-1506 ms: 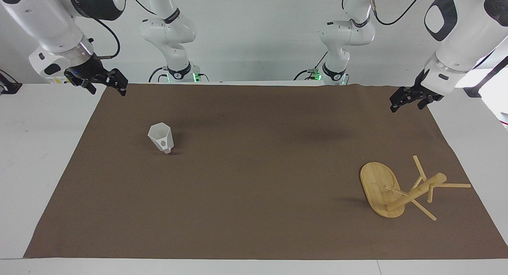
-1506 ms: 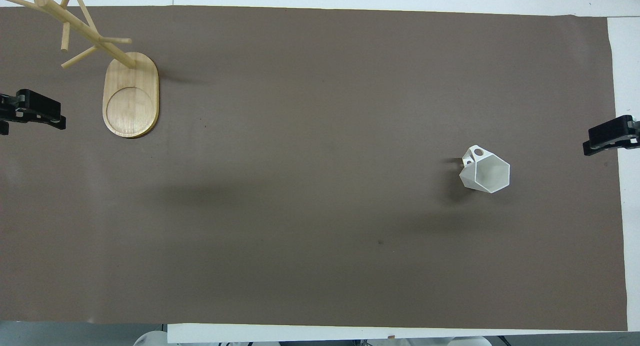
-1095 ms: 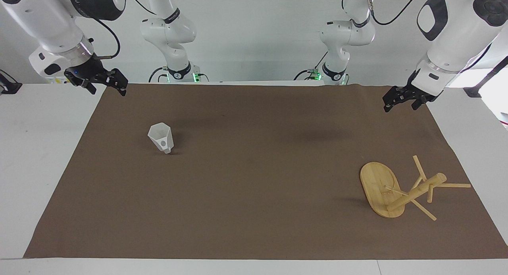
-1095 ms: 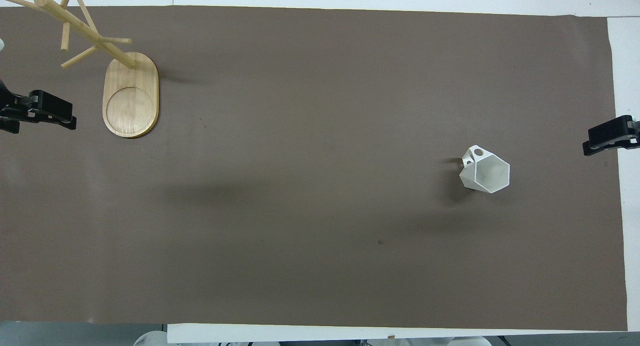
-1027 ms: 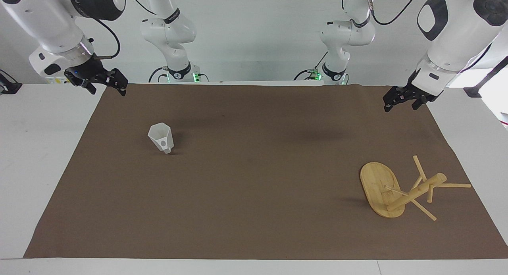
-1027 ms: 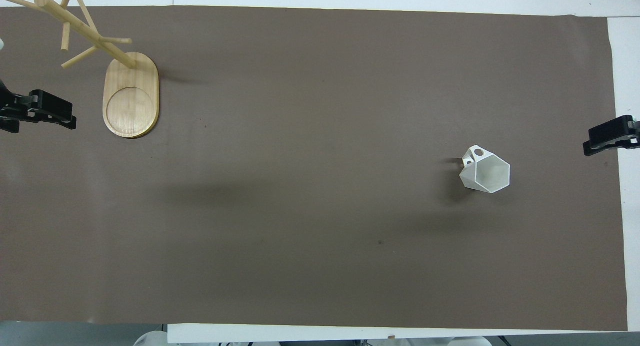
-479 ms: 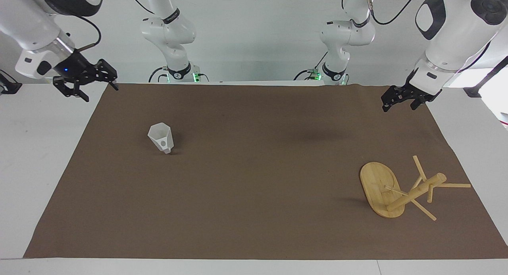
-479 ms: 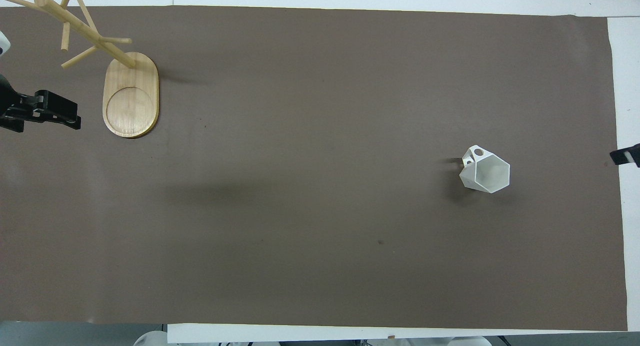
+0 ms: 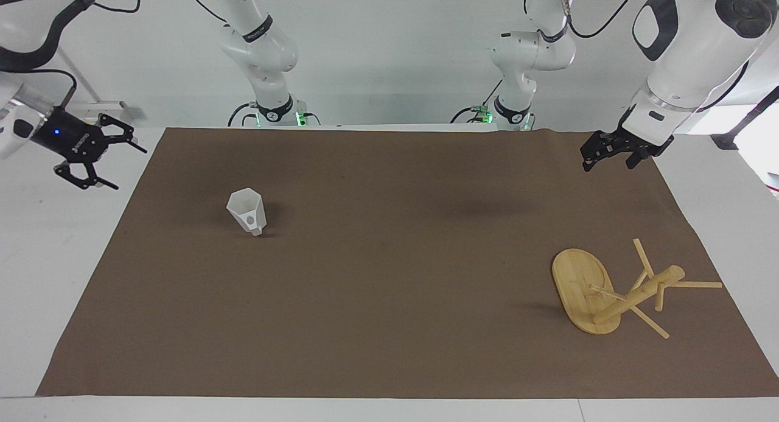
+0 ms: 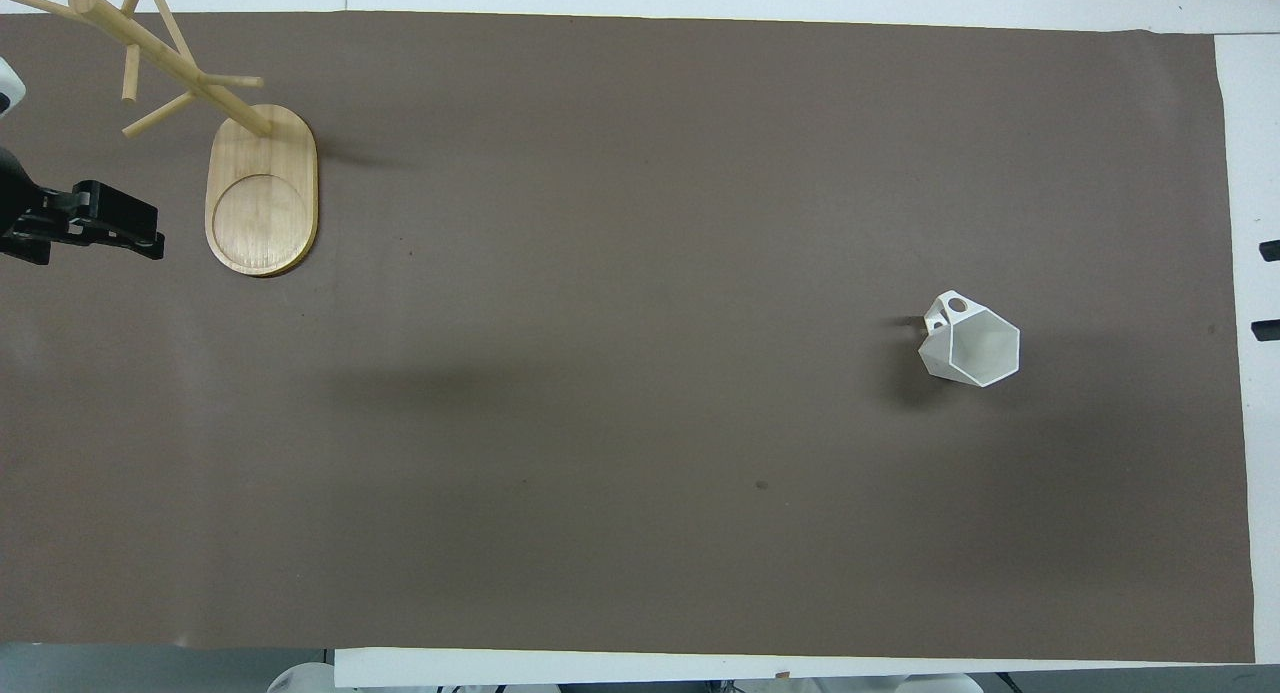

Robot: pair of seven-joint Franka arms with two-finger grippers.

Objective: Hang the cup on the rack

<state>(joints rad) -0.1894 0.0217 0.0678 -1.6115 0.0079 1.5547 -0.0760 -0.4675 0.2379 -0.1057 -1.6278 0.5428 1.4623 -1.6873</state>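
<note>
I had the right gripper [image 9: 115,160] up in the air off the right arm's end of the table, wrist turned sideways, fingers spread wide and holding nothing. My left gripper [image 9: 589,157] hung high from its bent arm at the left arm's end, angled downward; it looked open, though the slant made that hard to judge.

This was a robotics lab. Two white Franka arms [image 9: 681,50] stood bolted at the edge of a white desk [image 9: 61,239], green status lights glowing at their bases [image 9: 299,119], black cables [image 9: 599,20] looping along the joints. A plain brown mat [image 9: 389,288] covered the desk as a marked work area, against a bare pale wall [image 9: 395,44]. Only two staged props sat on it: a white cup [image 9: 246,210] and a bamboo rack [image 9: 602,294].
</note>
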